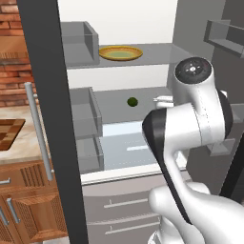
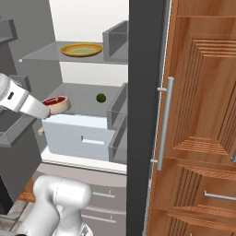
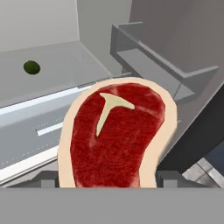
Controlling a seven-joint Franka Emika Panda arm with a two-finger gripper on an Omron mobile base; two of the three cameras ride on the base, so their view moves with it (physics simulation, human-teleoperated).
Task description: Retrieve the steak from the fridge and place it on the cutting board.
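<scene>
Red, marbled steak [image 3: 116,138] with pale fat rim and T-shaped streak sits clamped between the gripper [image 3: 109,179] fingertips, held just outside the open fridge [image 3: 52,65], above its drawer.

We are seeing the steak [image 3: 116,135] sitting between the claw [image 3: 107,180] fingers, before the fridge [image 2: 87,69] shelves. A plate [image 2: 81,49] is lying on the upper shelf, a small fruit [image 2: 100,97] on the one below, above the drawer [image 2: 78,136].
</scene>
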